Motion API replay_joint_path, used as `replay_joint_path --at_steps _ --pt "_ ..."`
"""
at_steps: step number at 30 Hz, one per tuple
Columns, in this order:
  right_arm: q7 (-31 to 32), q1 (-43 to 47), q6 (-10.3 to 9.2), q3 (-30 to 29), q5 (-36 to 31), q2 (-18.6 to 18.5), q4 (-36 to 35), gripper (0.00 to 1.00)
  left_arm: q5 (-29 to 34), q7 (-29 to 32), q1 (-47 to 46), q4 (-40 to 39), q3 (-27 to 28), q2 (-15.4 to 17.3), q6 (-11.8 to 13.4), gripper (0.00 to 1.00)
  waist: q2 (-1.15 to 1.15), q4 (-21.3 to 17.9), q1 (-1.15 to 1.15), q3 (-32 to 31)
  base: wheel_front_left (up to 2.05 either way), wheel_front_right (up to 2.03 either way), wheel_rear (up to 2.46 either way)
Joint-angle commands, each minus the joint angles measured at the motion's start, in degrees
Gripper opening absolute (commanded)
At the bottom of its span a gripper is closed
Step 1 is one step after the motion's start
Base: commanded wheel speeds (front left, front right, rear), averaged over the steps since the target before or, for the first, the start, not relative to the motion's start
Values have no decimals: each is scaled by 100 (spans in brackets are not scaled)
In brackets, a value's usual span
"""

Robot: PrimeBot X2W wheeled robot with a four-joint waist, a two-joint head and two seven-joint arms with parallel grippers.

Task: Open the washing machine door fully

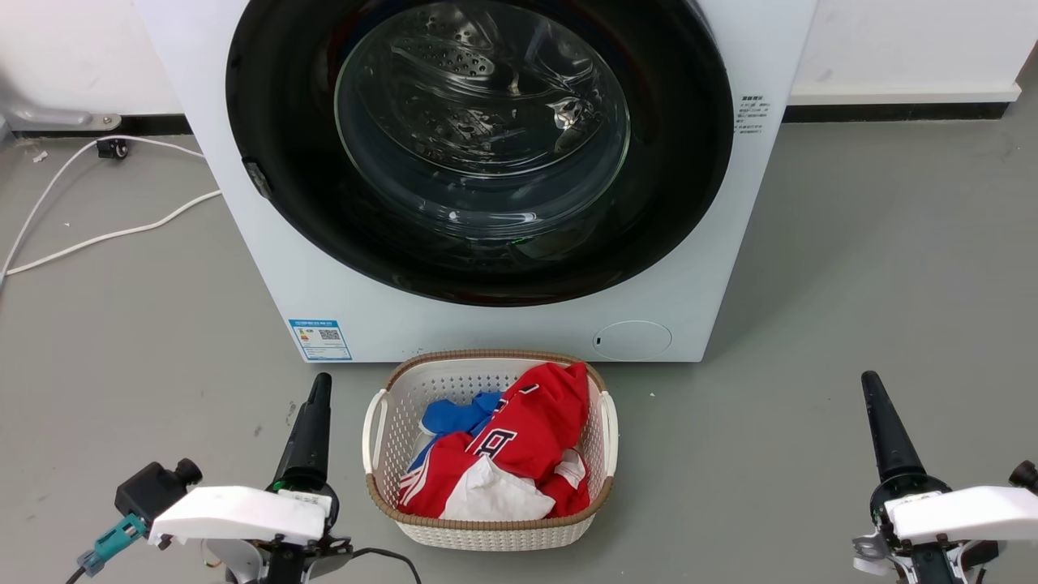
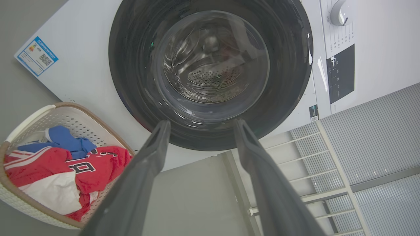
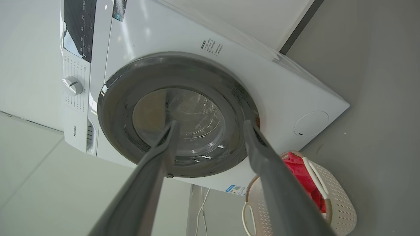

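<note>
Spread wide and pinching nothing at the left gripper (image 2: 201, 122); parted and empty too at the right gripper (image 3: 210, 122). Poised low over the floor (image 1: 811, 284), flanking a basket (image 1: 486, 531) of clothes (image 1: 527, 438), well apart from the door (image 1: 478, 146). Shut flush, that door, on the front of the washing machine (image 1: 486, 332), at the floor's far edge against the wall, just behind the basket. Seemingly no pull begun yet. Probably best to hook the left gripper behind the small grey catch (image 1: 258, 179) on the door's left rim, then draw outward in an arc, clearing the basket. Cannot tell the hinge side; cut off at the door's top in the head view; hard to read the catch as tab or recess
</note>
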Motion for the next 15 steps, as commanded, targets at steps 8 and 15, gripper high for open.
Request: replay_joint_path --at_steps 8,15 --pt "-97 2 5 62 -1561 -80 -349 100 1440 -219 -83 -145 -135 128 57 100 0 -10 0 -18 0 0 0" --pt "-21 83 6 273 -2527 -180 -543 100 2254 -358 -71 -113 -309 226 162 100 0 -13 0 -36 0 0 0"
